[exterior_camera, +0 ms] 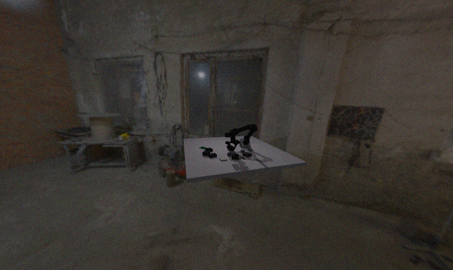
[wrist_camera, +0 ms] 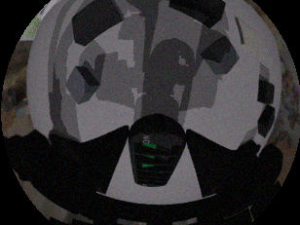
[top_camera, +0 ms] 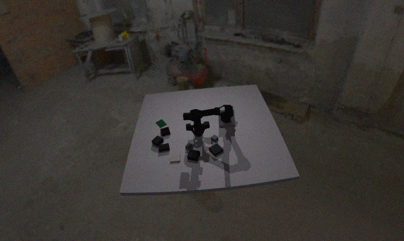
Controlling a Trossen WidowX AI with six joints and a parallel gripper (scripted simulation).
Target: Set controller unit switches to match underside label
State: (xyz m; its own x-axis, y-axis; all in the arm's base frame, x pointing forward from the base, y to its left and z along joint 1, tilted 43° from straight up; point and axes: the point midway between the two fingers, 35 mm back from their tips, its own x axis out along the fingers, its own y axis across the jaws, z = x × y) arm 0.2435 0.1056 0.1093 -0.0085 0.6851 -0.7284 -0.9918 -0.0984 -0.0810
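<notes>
Shows a green card [top_camera: 161, 123] [exterior_camera: 202, 148] at left near three dark boxes [top_camera: 157, 140] [exterior_camera: 212, 155], then a pale tile [top_camera: 175, 157] [exterior_camera: 223, 160]. Holds the switch box [wrist_camera: 153, 162] between the fairly wide-set fingers of the gripper [top_camera: 198, 133] [exterior_camera: 232, 145] [wrist_camera: 158, 131], switches in view. Shows another dark box [top_camera: 215, 149] [exterior_camera: 246, 154] at right.

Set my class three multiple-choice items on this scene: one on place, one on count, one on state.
1. In the top view, the green tile lies:
A) right of the arm
B) left of the arm
C) behind the arm's base

2. Grey blocks in the wrist view:
A) two
B) four
C) five

3. In the wrist view, the controller's switches are:
A) covered by cloth
B) facing away
C) visible

1 B: it sits at the picture's left.
2 A: one each side.
3 C: green ends show.
</notes>
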